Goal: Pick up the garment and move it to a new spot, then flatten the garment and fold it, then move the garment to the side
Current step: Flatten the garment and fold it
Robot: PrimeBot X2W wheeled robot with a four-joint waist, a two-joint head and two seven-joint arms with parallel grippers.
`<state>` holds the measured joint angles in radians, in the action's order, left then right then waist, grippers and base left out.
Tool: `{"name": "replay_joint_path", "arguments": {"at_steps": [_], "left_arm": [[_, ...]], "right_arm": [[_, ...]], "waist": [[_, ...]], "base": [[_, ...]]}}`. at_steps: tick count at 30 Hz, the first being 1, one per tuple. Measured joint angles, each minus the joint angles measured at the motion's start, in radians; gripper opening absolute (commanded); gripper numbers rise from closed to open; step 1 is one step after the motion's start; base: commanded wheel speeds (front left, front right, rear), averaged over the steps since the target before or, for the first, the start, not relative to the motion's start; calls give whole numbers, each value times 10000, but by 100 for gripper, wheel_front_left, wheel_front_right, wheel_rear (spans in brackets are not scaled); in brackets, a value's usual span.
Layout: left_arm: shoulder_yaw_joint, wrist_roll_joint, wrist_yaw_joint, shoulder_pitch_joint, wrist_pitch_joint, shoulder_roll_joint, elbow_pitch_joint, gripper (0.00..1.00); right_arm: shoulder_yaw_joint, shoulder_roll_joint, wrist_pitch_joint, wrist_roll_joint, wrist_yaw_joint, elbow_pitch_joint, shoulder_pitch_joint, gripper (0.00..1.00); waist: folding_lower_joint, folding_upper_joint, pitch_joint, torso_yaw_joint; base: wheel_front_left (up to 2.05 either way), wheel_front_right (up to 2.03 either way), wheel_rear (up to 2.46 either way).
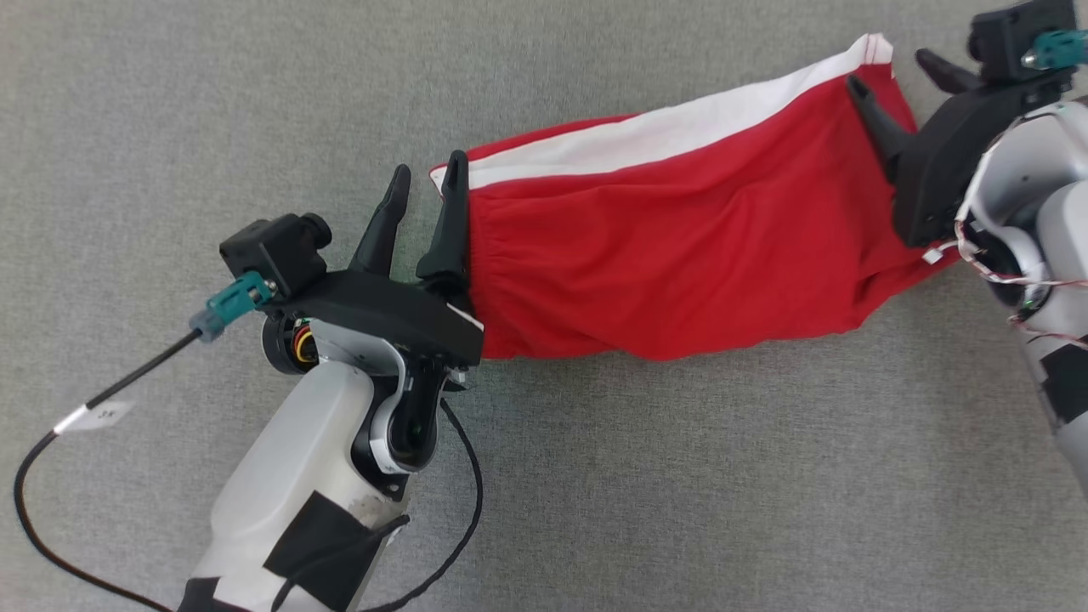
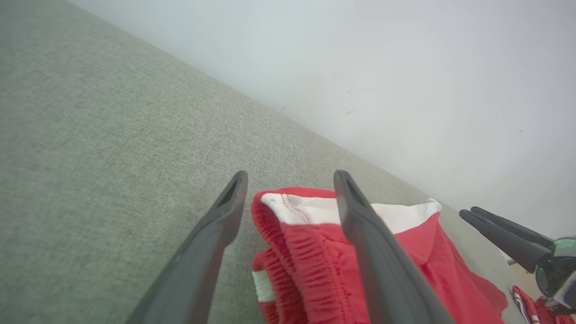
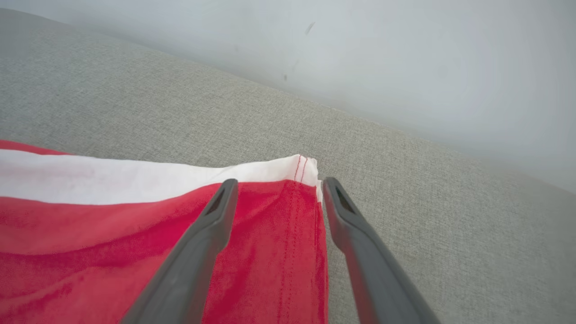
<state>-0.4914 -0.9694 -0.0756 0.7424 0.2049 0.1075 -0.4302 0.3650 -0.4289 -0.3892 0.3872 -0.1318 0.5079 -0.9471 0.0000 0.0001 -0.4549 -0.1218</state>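
A grey cloth-covered surface [image 1: 595, 510] is seen from above. The garment [image 1: 680, 255], a pair of red shorts, is laid across its upper middle, stretched lengthwise between the robot's two arms. The shorts appear to be doubled over, and soft creases are gathered through the middle and lower edge.

The left gripper [image 1: 429, 166] is held wide at the left end, with nothing clamped. One finger is set over the cloth's edge and the other over bare surface. The right gripper [image 1: 888, 68] is likewise spread and empty at the far right end, and the cloth's corner is framed loosely between its fingers.

A white side stripe [image 1: 663, 132] is run along the far edge. The elastic waistband [image 2: 306, 252] is bunched and slightly raised at the left end. The stitched hem corner [image 3: 301, 168] is laid flat at the right.

The step in hand is judged to be flattening before the fold. It would be done best if both ends were gripped low at the far corners and drawn apart evenly, so that the middle creases are pulled out. The stripe should be kept straight as a guide. The thick waistband should be pinched through all layers, since a grip on the top layer alone would likely let the doubled cloth slide apart.
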Motion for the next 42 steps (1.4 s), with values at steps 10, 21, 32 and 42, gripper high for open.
{"name": "replay_joint_path", "arguments": {"at_steps": [10, 21, 32, 42], "left_arm": [[244, 2439, 40, -1336, 548, 865, 1057, 100], [2506, 6734, -96, -4945, 577, 623, 3636, 100], [3923, 7311, 982, -6604, 577, -428, 4094, 100], [4130, 7227, 1371, -6924, 577, -556, 3946, 100]], "right_arm": [[-863, -107, -771, 865, 0, 382, 420, 100], [-2247, 326, -2196, 520, 0, 890, 895, 100], [-3223, 483, -2646, -449, 0, 940, 1313, 100], [-3264, 583, -3271, -957, 0, 593, 1699, 45]], "waist": [[-2, -1, 751, 19], [-2, -2, 781, -261], [-1, -2, 679, -657], [-2, -3, 589, -904]], "base": [[0, 0, 0], [0, 0, 0], [0, 0, 0], [0, 0, 0]]}}
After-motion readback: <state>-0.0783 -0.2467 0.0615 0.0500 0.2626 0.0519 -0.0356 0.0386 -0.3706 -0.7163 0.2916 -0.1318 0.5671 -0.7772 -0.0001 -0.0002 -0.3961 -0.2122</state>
